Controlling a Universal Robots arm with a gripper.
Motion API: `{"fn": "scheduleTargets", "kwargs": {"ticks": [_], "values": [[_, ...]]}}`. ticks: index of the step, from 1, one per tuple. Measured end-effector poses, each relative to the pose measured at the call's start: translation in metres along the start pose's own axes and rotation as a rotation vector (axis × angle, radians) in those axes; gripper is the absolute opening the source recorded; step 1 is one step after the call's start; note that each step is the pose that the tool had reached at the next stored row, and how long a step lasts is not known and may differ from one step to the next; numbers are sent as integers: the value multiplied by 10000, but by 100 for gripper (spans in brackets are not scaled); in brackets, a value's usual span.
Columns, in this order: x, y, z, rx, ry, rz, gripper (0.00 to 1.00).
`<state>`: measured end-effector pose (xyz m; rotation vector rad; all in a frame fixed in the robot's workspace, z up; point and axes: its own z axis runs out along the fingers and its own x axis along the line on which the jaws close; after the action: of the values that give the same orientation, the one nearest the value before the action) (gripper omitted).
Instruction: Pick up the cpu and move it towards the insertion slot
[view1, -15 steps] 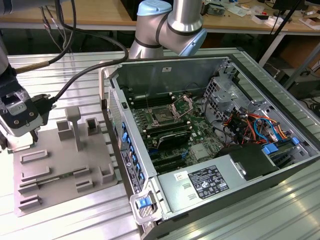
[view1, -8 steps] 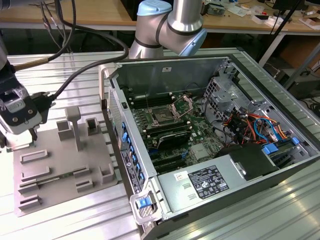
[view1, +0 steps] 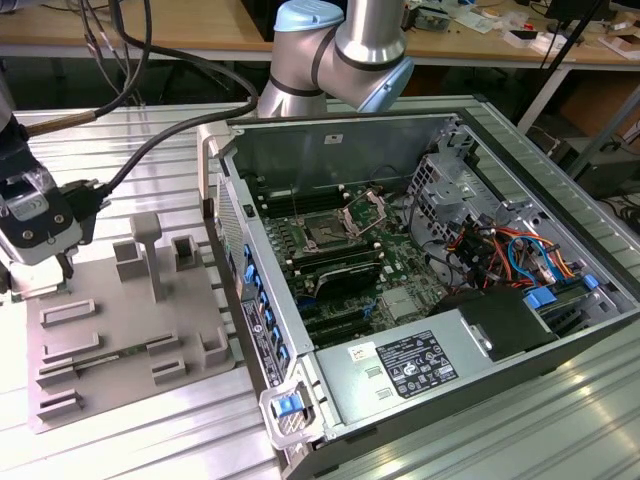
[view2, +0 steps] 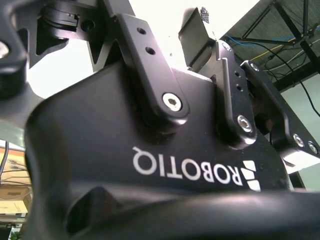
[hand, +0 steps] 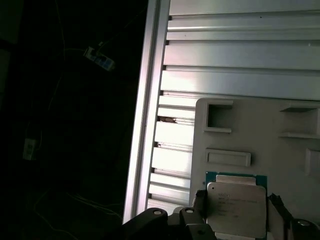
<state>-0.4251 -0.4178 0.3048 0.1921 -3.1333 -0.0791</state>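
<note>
First wrist view: silvery, green-rimmed cpu (hand: 236, 205)

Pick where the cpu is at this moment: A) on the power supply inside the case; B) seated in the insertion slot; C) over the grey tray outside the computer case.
C: in the first wrist view the cpu shows against the grey tray, while in the exterior view the insertion slot shows its dark centre.
</note>
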Motion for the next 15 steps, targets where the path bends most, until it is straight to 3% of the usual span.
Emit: {"fn": "scheduleTargets", "kwargs": {"ticks": [10, 12, 15], "values": [[0, 3, -49, 0, 1, 0, 55], [0, 6, -118, 0, 0, 0, 55], [0, 7, -142, 0, 1, 0, 55]]}}
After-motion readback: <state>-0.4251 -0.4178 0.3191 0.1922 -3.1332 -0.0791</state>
